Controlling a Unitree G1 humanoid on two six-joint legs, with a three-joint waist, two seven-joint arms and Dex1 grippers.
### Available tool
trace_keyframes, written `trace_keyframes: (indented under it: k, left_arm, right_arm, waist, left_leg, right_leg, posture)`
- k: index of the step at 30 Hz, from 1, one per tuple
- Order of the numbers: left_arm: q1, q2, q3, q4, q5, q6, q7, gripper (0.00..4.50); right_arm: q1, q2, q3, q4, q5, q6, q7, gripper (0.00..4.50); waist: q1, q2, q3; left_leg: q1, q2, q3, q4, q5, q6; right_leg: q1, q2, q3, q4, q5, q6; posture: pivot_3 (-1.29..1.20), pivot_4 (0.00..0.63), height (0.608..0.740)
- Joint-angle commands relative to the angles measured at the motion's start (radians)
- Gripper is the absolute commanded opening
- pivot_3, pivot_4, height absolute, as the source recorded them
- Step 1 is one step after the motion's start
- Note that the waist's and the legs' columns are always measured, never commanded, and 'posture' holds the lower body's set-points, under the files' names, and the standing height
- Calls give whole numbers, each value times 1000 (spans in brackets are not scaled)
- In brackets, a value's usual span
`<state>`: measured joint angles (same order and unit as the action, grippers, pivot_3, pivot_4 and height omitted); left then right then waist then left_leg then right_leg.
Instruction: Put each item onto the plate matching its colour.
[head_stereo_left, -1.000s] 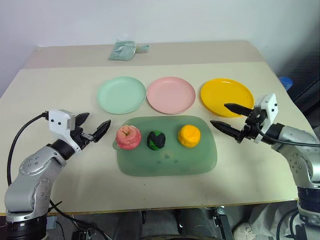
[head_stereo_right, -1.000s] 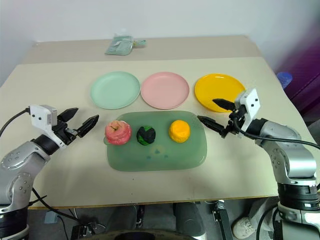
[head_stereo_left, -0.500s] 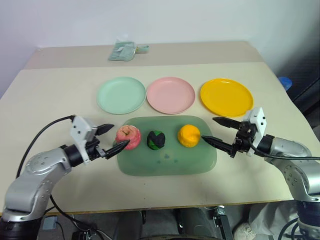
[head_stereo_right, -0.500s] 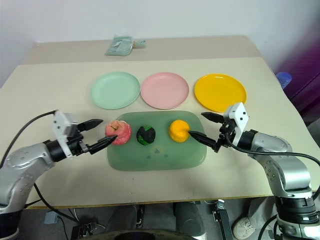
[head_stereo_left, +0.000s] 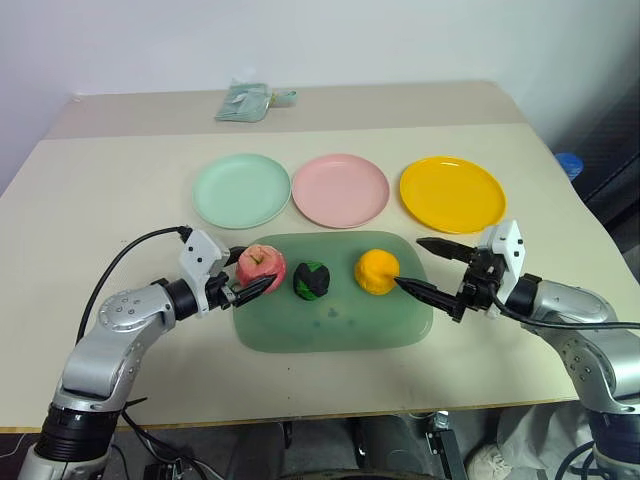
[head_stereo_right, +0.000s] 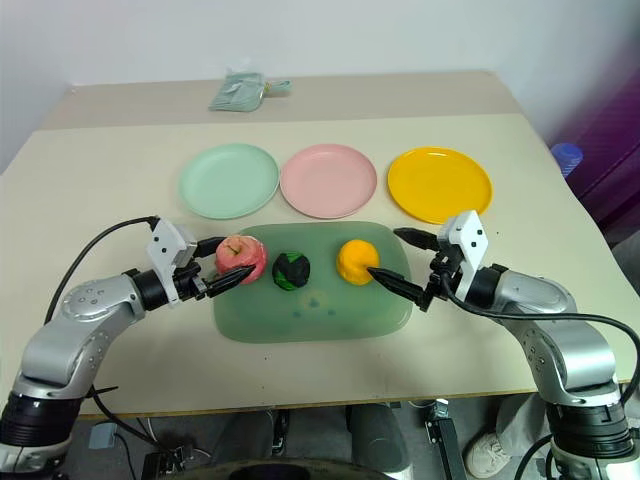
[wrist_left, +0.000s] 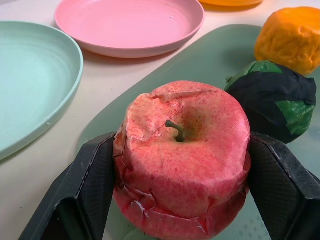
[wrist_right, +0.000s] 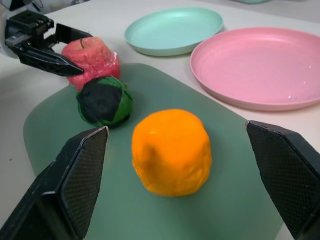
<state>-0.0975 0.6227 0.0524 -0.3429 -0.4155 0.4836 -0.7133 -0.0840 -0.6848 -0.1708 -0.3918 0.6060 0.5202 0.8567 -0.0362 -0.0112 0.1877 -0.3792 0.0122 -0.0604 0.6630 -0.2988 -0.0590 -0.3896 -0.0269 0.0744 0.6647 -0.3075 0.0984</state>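
Pale bench (head_stereo_left: 90, 190) before a white wall. Three plates across upper centre of frame, all bare: mint plate (head_stereo_left: 242, 190), pink plate (head_stereo_left: 340, 189), yellow plate (head_stereo_left: 452, 194). Below them the green tray (head_stereo_left: 335, 320) holds apple (head_stereo_left: 261, 269), green-black lump (head_stereo_left: 312, 280), orange item (head_stereo_left: 377, 271). Left tool (head_stereo_left: 243, 275) pads flank the apple, touching both sides, not lifted. Right tool (head_stereo_left: 432, 268) wide open, empty, orange item just left of its tips.
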Motion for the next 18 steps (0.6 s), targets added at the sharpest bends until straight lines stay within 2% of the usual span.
trace_keyframes:
  k: [1,4,7,8,11,13,15,18]
  left_arm:
    - [-12,-21,57,1,-36,21,30,3149]
    - [-69,-58,98,8,-86,48,67,3149]
    - [-241,-130,77,59,-79,67,142,3149]
    - [-312,-158,50,111,-37,68,182,3149]
    - [-529,-266,-35,324,74,54,279,3149]
    - [-656,-343,-97,509,136,9,286,3149]
    - [-759,-400,-151,703,210,-61,292,3149]
    - [-865,-457,-161,933,261,-164,295,3149]
  right_arm:
    - [1,-3,-25,-38,19,-1,-10,4500]
    - [-4,-5,-25,-38,19,-1,-15,4500]
    - [-28,-1,-17,-25,18,-1,-22,4500]
    - [-40,4,-10,-19,16,-2,-25,4500]
    - [-75,20,16,-1,7,-9,-30,4500]
    - [-92,31,31,9,-2,-16,-32,4500]
    - [-106,43,42,13,-10,-22,-41,4500]
    - [-111,55,42,5,-12,-23,-56,4500]
  waist:
    - [0,0,0]
    - [0,0,0]
    - [23,-1,1]
    - [25,-2,1]
    - [32,-2,0]
    - [28,-2,0]
    - [26,-2,0]
    - [20,-3,0]
  left_leg:
    - [0,0,0,0,0,0]
    - [0,0,0,0,0,0]
    - [-1,-1,-1,2,0,0]
    - [-3,-2,-1,4,0,0]
    - [-5,-5,-1,5,1,0]
    - [-6,-6,-1,5,1,0]
    - [-9,-7,-1,5,1,0]
    - [-14,-7,0,4,1,0]
  right_leg:
    - [0,0,0,0,0,0]
    - [0,0,0,0,0,0]
    - [0,0,-2,1,0,0]
    - [0,1,-3,0,1,1]
    - [0,0,-3,0,2,3]
    - [0,0,-3,-1,2,3]
    - [-4,-1,-3,-2,2,4]
    - [-11,-1,-3,-1,2,4]
  posture:
    - [0,150,740]
    - [0,150,740]
    - [0,150,740]
    - [0,150,740]
    - [0,150,740]
    - [0,150,740]
    - [0,150,740]
    - [0,150,740]
